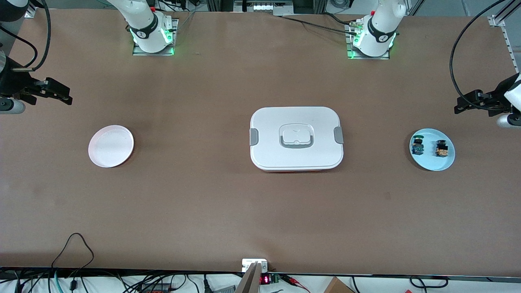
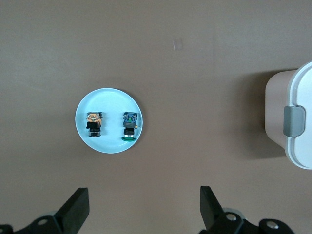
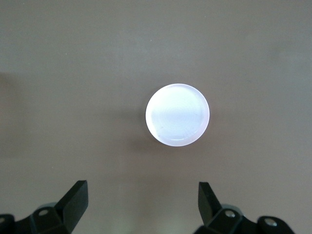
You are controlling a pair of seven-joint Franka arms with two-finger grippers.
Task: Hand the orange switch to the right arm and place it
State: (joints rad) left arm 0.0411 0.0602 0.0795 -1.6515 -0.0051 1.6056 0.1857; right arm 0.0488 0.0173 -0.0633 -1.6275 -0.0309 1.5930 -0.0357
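Note:
The orange switch (image 1: pixel 441 148), with an orange body and a black head, lies on a light blue plate (image 1: pixel 431 161) at the left arm's end of the table. Beside it on the plate lies a blue switch with a green top (image 1: pixel 417 146). The left wrist view shows the orange switch (image 2: pixel 93 123), the blue switch (image 2: pixel 129 125) and the plate (image 2: pixel 109 99). My left gripper (image 1: pixel 459 108) hangs open and empty above the table near that plate; its open jaws (image 2: pixel 144 195) frame bare table. My right gripper (image 1: pixel 68 99) hangs open and empty at the right arm's end (image 3: pixel 143 189).
A pale round plate (image 1: pixel 110 146) lies at the right arm's end, below the right wrist camera (image 3: pixel 177 115). A white lidded box (image 1: pixel 296 122) with grey clips stands mid-table; its end shows in the left wrist view (image 2: pixel 298 92). Cables run along the edge nearest the front camera.

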